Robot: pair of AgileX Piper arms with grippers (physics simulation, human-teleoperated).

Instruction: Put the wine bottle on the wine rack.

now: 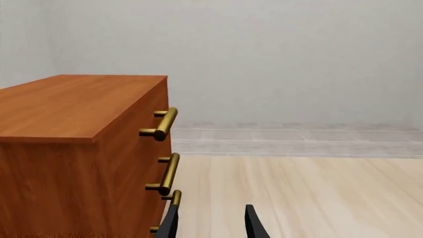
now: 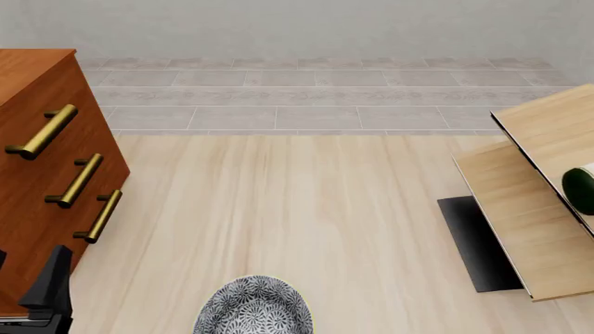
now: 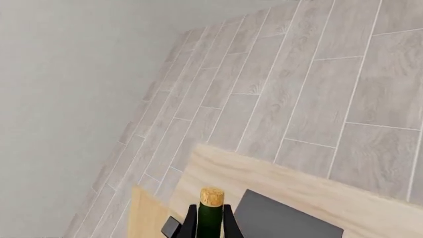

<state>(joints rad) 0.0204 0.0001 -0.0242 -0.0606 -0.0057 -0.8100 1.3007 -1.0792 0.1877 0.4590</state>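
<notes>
The wine bottle, dark green with a tan cork top, stands between the fingers of my right gripper, which is shut on its neck. In the front view only a dark green bit of the wine bottle shows at the right edge, over the slanted boards of the wine rack; the right gripper itself is out of that view. The rack's black base lies on the table. My left gripper is open and holds nothing, low beside the cabinet, far from the bottle.
A reddish-brown drawer cabinet with brass handles stands at the left, close to my left gripper. A grey patterned bowl sits at the table's near edge. Past the table lie a grey tiled floor and a wall.
</notes>
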